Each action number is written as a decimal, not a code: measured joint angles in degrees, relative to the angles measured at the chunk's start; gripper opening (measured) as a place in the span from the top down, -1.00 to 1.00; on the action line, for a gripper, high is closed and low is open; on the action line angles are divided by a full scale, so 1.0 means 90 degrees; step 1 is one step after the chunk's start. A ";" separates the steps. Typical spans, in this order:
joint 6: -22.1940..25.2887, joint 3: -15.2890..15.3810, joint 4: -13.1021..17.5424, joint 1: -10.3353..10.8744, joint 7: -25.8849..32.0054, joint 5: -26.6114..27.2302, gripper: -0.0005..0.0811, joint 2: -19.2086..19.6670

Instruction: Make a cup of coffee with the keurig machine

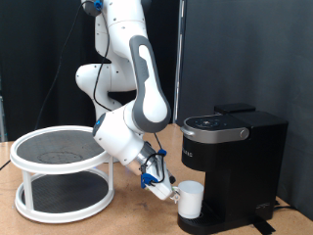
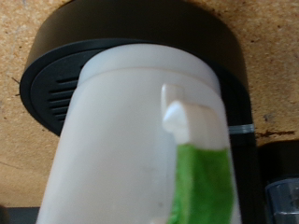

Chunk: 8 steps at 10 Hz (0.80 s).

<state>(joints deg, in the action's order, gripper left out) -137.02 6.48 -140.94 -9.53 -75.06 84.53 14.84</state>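
Note:
The cup is a plain white mug standing on the round drip base of the black keurig machine, under its spout. My gripper reaches in low from the exterior view's left and is against the mug's side. In the wrist view the cup fills the picture, with the black drip base behind it. A green-padded finger lies along the mug's handle, so the gripper looks shut on the handle. The machine's top lid is down.
A white two-tier round rack with dark mesh shelves stands on the wooden table at the exterior view's left. The arm's elbow hangs over the space between rack and machine. A black curtain hangs behind.

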 joint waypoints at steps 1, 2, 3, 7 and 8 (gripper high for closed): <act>-0.0040 0.0059 0.0018 0.0010 0.0093 0.0172 -0.81 0.0001; -0.0046 0.0097 0.0039 0.0023 0.0114 0.0244 -0.81 0.0001; -0.0047 0.0128 0.0051 0.0034 0.0116 0.0266 -0.81 0.0001; -0.0120 0.0265 0.0059 0.0059 0.0254 0.0469 -0.81 0.0001; -0.0141 0.0288 0.0074 0.0062 0.0298 0.0545 -0.81 0.0001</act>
<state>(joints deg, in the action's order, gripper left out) -138.29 9.07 -140.28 -8.97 -72.38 89.44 14.85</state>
